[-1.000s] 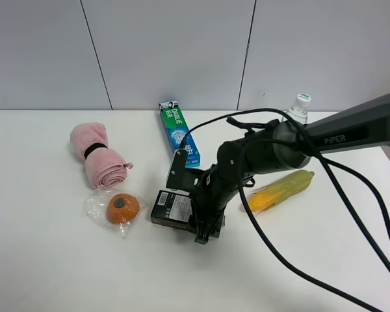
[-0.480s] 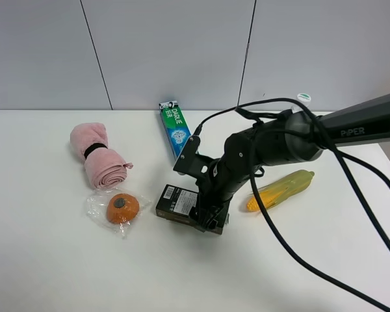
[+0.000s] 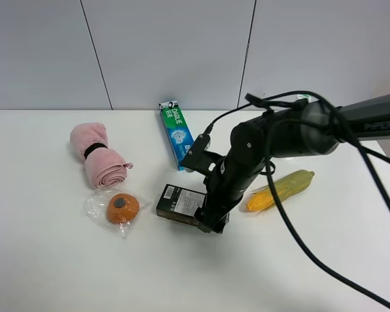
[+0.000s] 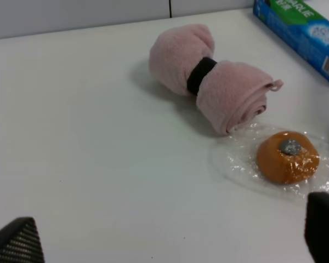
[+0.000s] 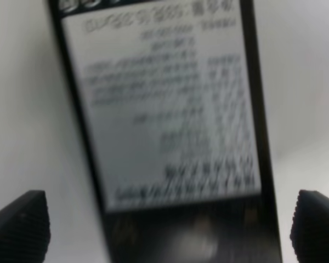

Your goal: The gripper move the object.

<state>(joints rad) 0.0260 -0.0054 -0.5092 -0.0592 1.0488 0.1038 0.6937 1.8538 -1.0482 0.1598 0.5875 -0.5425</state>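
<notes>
1. Left gripper point(image 4: 170, 241): it shows only in its own wrist view. Its fingertips point(image 4: 16, 244) are spread wide with nothing between them, just bare table point(image 3: 52, 260). The towel and orange lie ahead of it.
2. Towel point(image 3: 96, 156): a pink roll with a black band, lying on the left part of the table, closer to the far edge than the near edge.
3. Orange point(image 3: 122, 208): it sits in clear wrap on the near-edge side of the towel's end. The wrap's rim is just beside the towel.
4. Box point(image 3: 180, 201): flat and black with the white label up, lying about mid-table. It is between the orange and the corn and apart from the orange.
5. Toothpaste box point(image 3: 177, 132): blue-green and lying flat between the box and the far edge, with one end pointing at the far edge. It does not touch the box.
6. Right gripper point(image 3: 213, 224): it is down at the box's right end, with the arm coming in from the right edge. Its fingers point(image 5: 19, 222) are wide, one on each side of the box's end. There is a clear gap on one side. The wrist view is too blurred to tell if the other side touches. The box is not clamped.
7. Corn point(image 3: 281, 189): yellow, lying toward the right edge, just right of the arm and apart from the box.
</notes>
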